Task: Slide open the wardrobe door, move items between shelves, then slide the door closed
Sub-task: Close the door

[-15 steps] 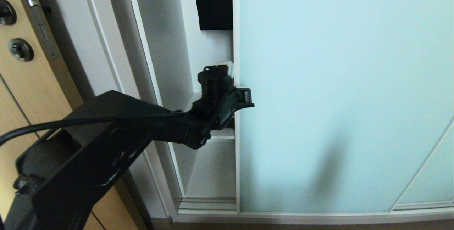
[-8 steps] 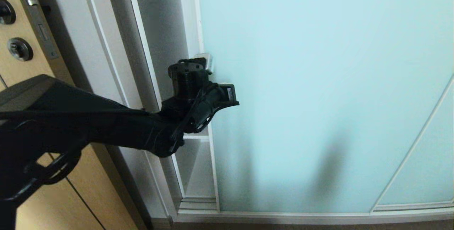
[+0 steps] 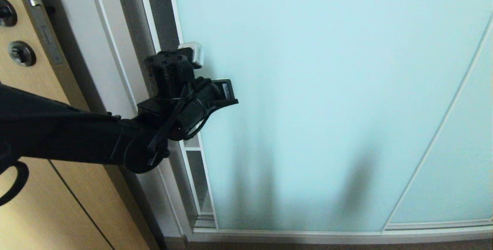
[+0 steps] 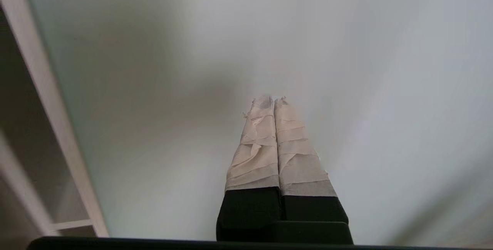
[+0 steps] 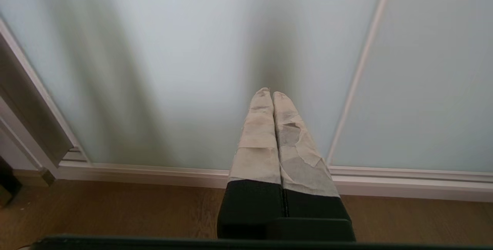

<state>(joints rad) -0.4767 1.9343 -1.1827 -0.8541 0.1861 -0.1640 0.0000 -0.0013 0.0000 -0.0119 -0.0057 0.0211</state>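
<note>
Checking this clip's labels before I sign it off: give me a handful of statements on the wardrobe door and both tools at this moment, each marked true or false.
1. The sliding wardrobe door is fully shut against the wardrobe's side wall. False: a narrow gap remains, showing a white shelf edge.
2. The left tool has its taped fingers pressed together with nothing between them. True.
3. The left tool's tips are against the frosted glass near the door's left edge. True.
4. The right tool is gripping the door's frame. False: it is shut on nothing, pointing at the lower glass above the wooden floor.
5. A cushion is visible through the gap. False: only the white interior shows.
</note>
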